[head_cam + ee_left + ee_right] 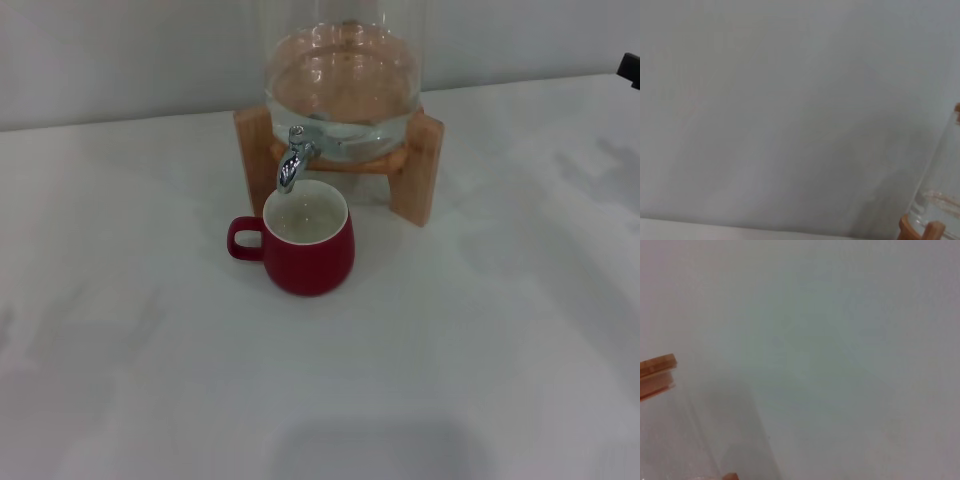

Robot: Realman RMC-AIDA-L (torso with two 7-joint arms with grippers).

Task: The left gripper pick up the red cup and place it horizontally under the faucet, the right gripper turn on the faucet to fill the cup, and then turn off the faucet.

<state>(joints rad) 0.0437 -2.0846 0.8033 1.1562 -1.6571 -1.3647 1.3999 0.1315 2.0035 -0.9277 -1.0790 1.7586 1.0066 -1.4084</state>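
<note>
As seen from the head camera, one white table (500, 350) fills most of the field, and one plain pale wall (120, 60) closes it at the back.

One clear glass water dispenser (345, 90) stands at the far centre of the table, with water in its rounded lower part. It rests on one wooden stand (420, 170), of which two upright legs show, one on each side of the glass.

One red cup (310, 260) stands upright on the table just in front of the stand, its mouth up and its white inside showing. Its single loop handle points to the robot's left. Whether it holds water cannot be told.

One chrome faucet (293, 158) juts from the front of the dispenser. Its spout points down over the cup's far left rim, close above it.

One small black tip of the right gripper (630, 68) shows at the far right edge, well apart from the dispenser. Whether it is released or clenched cannot be told. No view shows the left gripper.

From the left wrist camera, one edge of the glass (945, 190) and a piece of the stand (920, 230) appear against the wall. From the right wrist camera, one wooden lid (657, 367) shows atop the glass.
</note>
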